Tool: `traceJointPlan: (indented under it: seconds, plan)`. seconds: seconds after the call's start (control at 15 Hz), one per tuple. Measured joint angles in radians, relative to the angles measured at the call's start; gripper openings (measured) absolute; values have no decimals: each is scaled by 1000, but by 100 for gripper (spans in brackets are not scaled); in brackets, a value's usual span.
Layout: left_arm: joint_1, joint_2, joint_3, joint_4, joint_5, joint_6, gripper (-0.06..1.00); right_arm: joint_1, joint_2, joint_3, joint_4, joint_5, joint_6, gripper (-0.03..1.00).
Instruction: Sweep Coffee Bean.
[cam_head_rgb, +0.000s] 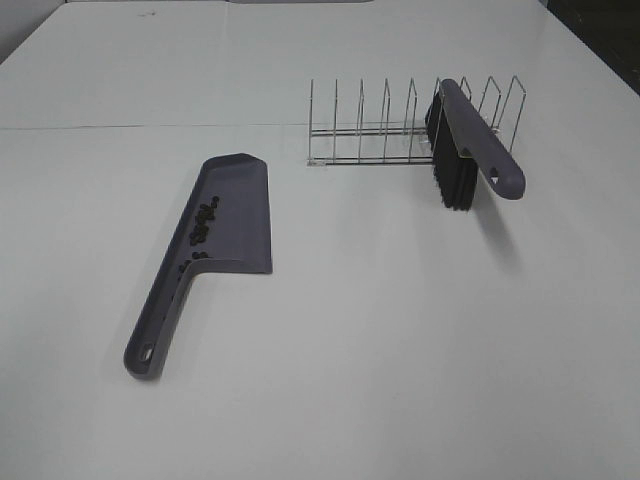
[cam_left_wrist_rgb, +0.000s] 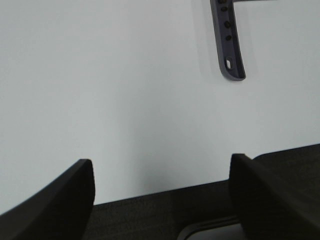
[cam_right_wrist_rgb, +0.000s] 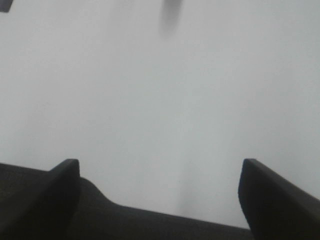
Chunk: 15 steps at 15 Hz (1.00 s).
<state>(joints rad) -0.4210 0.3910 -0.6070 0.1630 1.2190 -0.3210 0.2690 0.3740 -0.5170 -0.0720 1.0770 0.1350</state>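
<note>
A grey-purple dustpan (cam_head_rgb: 232, 215) lies on the white table (cam_head_rgb: 400, 330), handle toward the front left. Several tiny dark coffee beans (cam_head_rgb: 204, 222) lie inside it along its left wall and on the handle's start. A grey-purple brush (cam_head_rgb: 470, 140) with black bristles (cam_head_rgb: 450, 175) leans in a wire rack (cam_head_rgb: 390, 125) at the back right. Neither gripper shows in the high view. The left gripper (cam_left_wrist_rgb: 162, 172) is open and empty above the table's front edge, with the dustpan handle (cam_left_wrist_rgb: 228, 42) far ahead of it. The right gripper (cam_right_wrist_rgb: 160, 172) is open and empty over bare table.
The wire rack has several upright dividers and stands behind the dustpan, to its right. The table's dark front edge (cam_left_wrist_rgb: 150, 215) shows in both wrist views.
</note>
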Motion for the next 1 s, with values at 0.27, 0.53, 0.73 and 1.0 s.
traceJointPlan:
  seconds: [0.27,0.53,0.73,1.0]
  plan:
    - [0,-187,72,31,-67,0,70,0,-41,14,-3,-12,-44,76]
    - [0,-248,99,32,-142,38,70,0,-42,15,-3,-12,-45,76]
    - [0,-248,99,31,-147,39,70,0,-42,15,-3,-12,-45,76]
    - [0,-248,99,31,-147,41,70,0,-42,15,-3,-12,-45,76]
